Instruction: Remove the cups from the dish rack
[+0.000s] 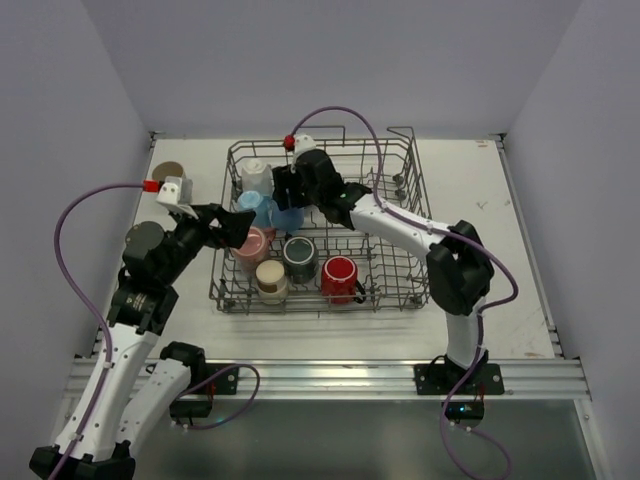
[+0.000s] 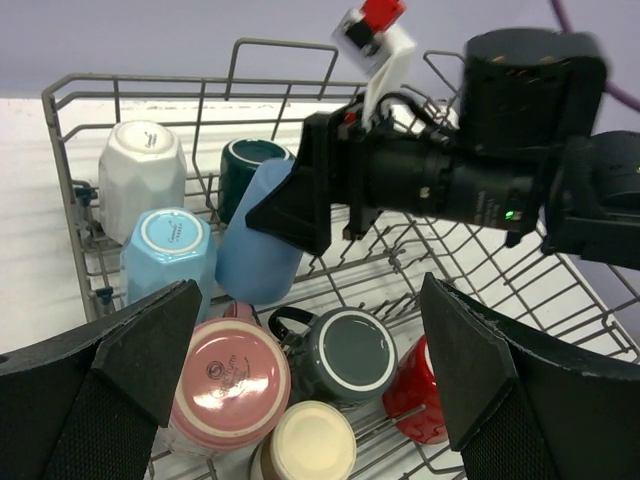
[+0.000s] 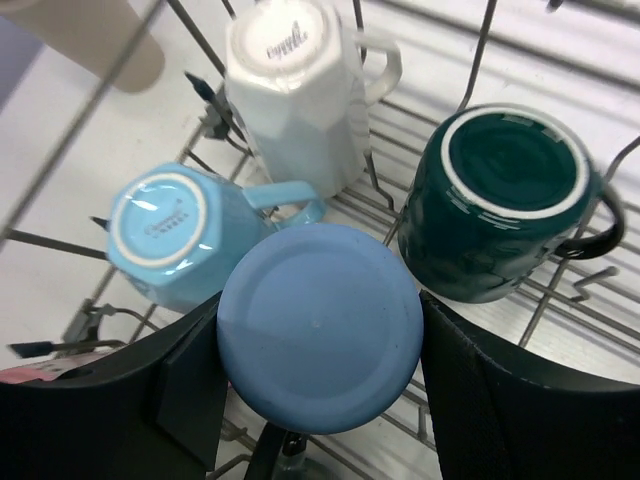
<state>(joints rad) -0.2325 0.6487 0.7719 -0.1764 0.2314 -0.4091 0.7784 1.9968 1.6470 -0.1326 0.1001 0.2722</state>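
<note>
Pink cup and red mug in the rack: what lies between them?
A dark grey mug, base up, sits between the pink cup and the red mug, clearest in the top external view.

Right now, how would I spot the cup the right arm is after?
In the grey wire dish rack, look at the far-left cluster. The right gripper straddles an upturned mid-blue cup, no handle showing, unlike the pale blue mug, white mug and teal mug beside it.

Plain pale lavender walls (image 1: 330,60) enclose a white table (image 1: 480,230) on three sides.
</note>
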